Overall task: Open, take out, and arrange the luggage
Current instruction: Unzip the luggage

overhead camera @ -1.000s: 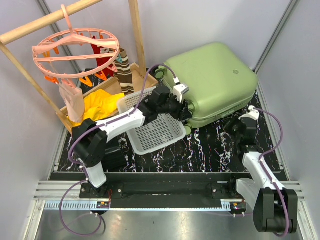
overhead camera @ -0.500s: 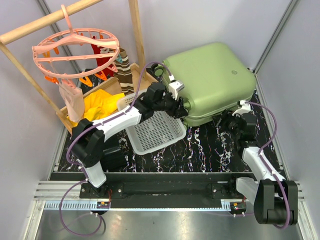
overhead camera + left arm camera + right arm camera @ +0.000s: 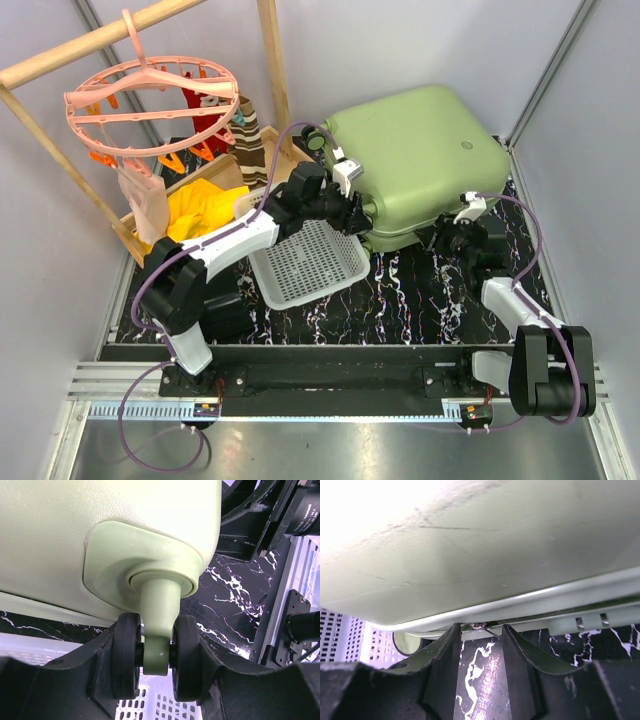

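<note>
Your luggage (image 3: 420,150) lies shut and flat at the counter's (image 3: 420,300) far right, its long axis running left to right. The left claw (image 3: 159,652) pinches its near-left wheel (image 3: 126,655). The right claw (image 3: 480,645), spread, faces the near seam (image 3: 520,602) directly, so it is the closer. The 1 lid emblem (image 3: 466,145) is too small to read.

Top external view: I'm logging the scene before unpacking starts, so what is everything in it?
suitcase: one, light green, closed, back right of the table
basket: one, white perforated, table centre, left of the suitcase's near corner
clip hanger: one, pink, round, hung on the rack, far left
rack: one, pale wood, far left
cloth: one, yellow, below the hanger
table: one, black marbled
left tool: one, black, clamped on a suitcase wheel
right tool: one, black, open at the suitcase's near edge
</note>
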Action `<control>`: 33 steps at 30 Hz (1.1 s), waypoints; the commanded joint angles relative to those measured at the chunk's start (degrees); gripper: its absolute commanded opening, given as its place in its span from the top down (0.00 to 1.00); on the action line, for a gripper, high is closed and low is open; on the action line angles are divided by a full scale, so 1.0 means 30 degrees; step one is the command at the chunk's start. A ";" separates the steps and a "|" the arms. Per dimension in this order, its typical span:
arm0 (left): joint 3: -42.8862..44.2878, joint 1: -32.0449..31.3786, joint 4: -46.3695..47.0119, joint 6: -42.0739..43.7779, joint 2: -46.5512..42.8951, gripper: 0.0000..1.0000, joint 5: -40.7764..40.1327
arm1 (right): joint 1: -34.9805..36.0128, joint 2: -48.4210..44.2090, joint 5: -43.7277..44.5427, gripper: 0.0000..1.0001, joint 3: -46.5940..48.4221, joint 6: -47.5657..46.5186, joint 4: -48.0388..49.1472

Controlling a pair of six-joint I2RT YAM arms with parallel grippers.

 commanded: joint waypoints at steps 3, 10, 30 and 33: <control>0.0860 0.1254 0.2068 -0.0747 -0.2400 1.00 -0.1497 | 0.0758 0.0649 -0.0324 0.54 0.1272 -0.1083 0.0715; 0.0802 0.1313 0.2126 -0.0864 -0.2488 1.00 -0.1321 | 0.1056 0.1089 0.0615 0.64 0.1655 -0.1494 0.0626; -0.0077 0.1577 0.2565 -0.0923 -0.3014 1.00 -0.2053 | 0.1086 0.0387 0.8431 1.00 0.2681 -0.0119 -0.3005; -0.0282 0.1635 0.2653 -0.0981 -0.3132 1.00 -0.2082 | 0.1086 0.0210 1.0045 1.00 0.2797 0.0204 -0.3299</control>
